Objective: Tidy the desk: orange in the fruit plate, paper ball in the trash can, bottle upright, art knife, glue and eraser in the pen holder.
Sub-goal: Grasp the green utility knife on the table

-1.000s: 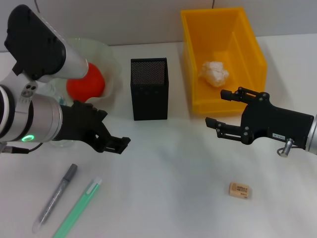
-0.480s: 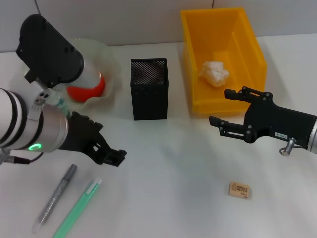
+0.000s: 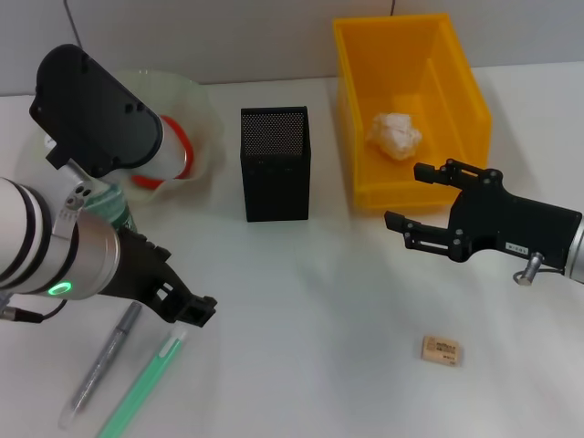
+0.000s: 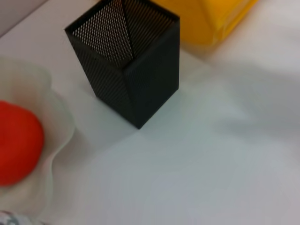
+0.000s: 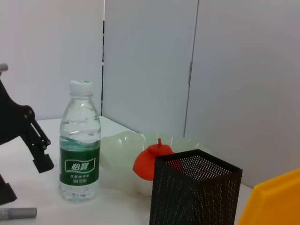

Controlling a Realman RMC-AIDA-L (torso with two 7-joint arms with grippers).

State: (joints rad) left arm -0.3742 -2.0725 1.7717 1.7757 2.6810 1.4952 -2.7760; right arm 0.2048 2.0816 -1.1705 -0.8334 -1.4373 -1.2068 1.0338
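Hovering over the plain white desk, the left gripper sits just above a grey marker and green pen; its fingers are open. Right gripper, jaws apart and empty, hangs beside the deep yellow trash can holding the crumpled white paper ball. Red-orange orange lies in the translucent pale-green fruit plate. Clear green-labelled bottle stands upright. Tan eraser lies on the desk, apart from the black mesh pen holder.

Head camera: high, looking down on worktop. Left wrist: close, steep down. Right wrist: low, level. All share pen holder.
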